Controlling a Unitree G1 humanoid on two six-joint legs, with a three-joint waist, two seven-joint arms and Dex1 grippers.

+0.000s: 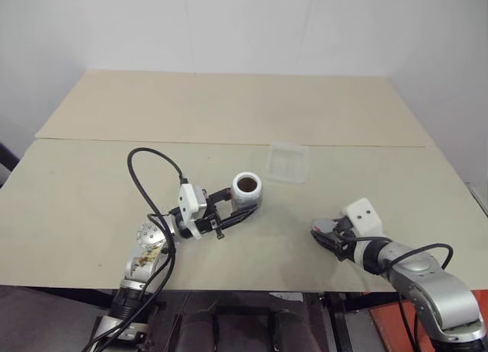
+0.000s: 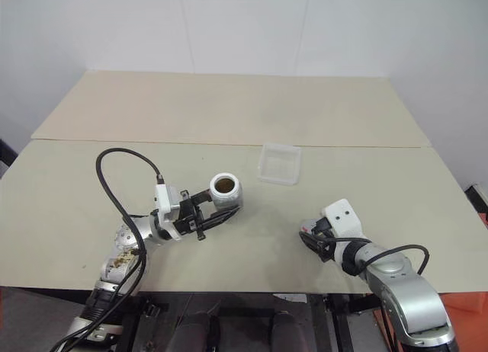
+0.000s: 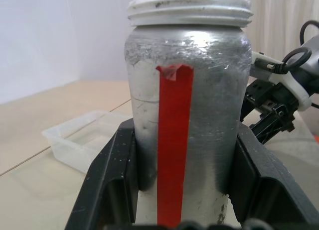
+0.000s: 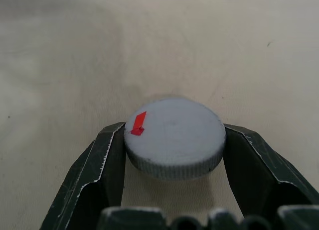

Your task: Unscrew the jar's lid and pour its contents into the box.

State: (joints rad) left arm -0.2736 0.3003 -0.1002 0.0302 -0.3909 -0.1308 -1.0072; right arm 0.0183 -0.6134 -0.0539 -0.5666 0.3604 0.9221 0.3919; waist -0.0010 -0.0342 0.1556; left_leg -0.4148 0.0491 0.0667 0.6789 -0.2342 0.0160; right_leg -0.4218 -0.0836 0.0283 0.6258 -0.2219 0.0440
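The left pincer [image 1: 229, 215] is clamped on the jar [image 1: 246, 190], held upright with its open mouth up; the box [image 1: 289, 162] sits on the desk [image 1: 91, 192] just beyond it toward the right arm's side, so pouring means tipping that way. The right pincer [image 4: 174, 182] brackets the flat lid [image 4: 174, 138], low over the desk, well apart from the jar.

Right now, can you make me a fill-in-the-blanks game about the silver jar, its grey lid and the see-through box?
1. The silver-grey jar with red tape is gripped by the ___ hand.
2. The round flat grey lid sits between the fingers of the ___ hand.
3. The jar's top is ___.
4. The clear plastic box rests on the ___.

Missing words: left; right; open; table
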